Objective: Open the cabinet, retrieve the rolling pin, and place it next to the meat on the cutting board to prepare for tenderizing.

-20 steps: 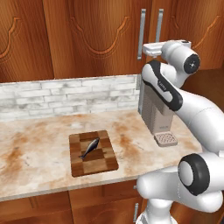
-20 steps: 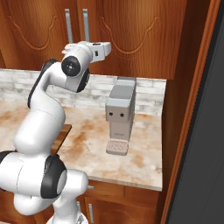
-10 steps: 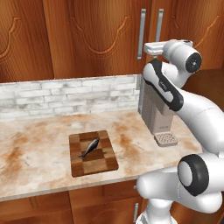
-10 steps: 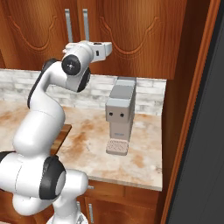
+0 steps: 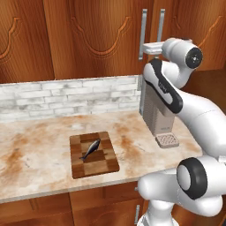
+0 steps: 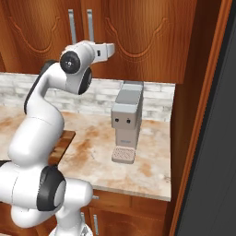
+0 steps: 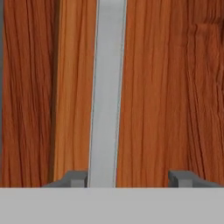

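While the narrow reddish-brown wooden cabinet [image 5: 164, 31] is standing closed, the left base view is showing the gripper [image 5: 148, 47] at its silver bar handle [image 5: 161, 25]; the dark fish-shaped meat [image 5: 90, 149] is lying on the checkered wooden cutting board [image 5: 107, 163]. From the right base view, the gripper [image 6: 109, 49] is meeting the door. Through the hand view, the fingertips [image 7: 76, 179] are bracketing the handle [image 7: 107, 92] with jaws apart; next they must clamp and pull.

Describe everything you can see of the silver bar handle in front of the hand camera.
The silver bar handle is a plain, flat-looking strip of pale grey metal running vertically along the reddish-brown wooden cabinet door, which is closed. In the hand view it stands very close, between the two fingers but nearer the left one, which seems to meet its edge; the other is well apart. In the left base view it is the right one of two parallel bars, with the gripper against them.
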